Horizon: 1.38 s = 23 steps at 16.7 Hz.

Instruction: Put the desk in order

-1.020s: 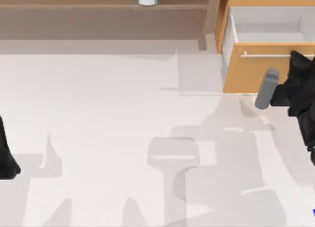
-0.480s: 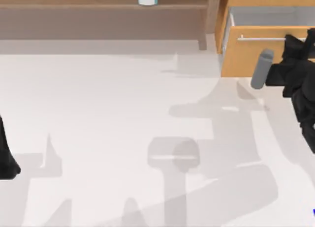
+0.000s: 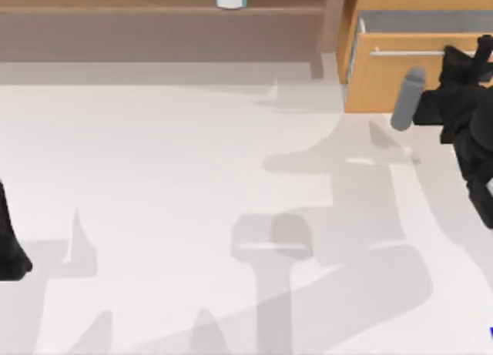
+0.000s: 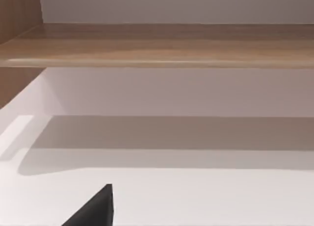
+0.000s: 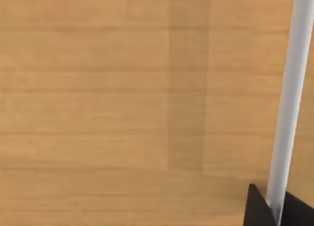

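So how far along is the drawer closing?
Nearly done: the drawer is pushed most of the way in, with a narrow strip of its interior showing. The right gripper is at the silver handle, pushing. Left: the final bit of travel. The left arm sits parked at the table's left edge.

Right arm reaching in from the top view's right edge toward the upper right corner, black wrist bent, a grey cylindrical part sticking out to its left. Right tool (image 3: 471, 56) at the far end of this arm — in the right wrist view two dark fingertips (image 5: 257, 209) sit on either side of a slim silver bar, touching it. Left arm parked at the top view's left edge, low down — only a dark part of the left tool (image 3: 9, 247) visible.
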Each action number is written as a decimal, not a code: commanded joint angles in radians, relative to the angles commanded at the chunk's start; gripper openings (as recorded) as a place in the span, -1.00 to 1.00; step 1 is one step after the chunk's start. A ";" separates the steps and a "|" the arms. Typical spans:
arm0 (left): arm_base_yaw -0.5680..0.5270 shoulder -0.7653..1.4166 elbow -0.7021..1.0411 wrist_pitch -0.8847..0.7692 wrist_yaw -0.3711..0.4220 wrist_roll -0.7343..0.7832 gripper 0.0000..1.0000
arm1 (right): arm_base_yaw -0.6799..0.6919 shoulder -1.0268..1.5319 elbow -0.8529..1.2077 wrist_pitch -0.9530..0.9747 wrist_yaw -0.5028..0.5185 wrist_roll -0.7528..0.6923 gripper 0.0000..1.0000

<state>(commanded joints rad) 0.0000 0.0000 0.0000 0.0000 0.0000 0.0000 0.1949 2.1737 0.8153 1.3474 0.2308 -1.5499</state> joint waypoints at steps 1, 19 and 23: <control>0.000 0.000 0.000 0.000 0.000 0.000 1.00 | -0.003 0.003 0.012 -0.004 0.000 0.000 -1.00; 0.000 0.000 0.000 0.000 0.000 0.000 1.00 | -0.033 0.128 0.288 -0.161 -0.033 -0.002 -0.55; 0.000 0.000 0.000 0.000 0.000 0.000 1.00 | -0.033 0.128 0.288 -0.161 -0.033 -0.002 0.06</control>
<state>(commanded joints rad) 0.0000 0.0000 0.0000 0.0000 0.0000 0.0000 0.1615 2.3013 1.1034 1.1860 0.1982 -1.5515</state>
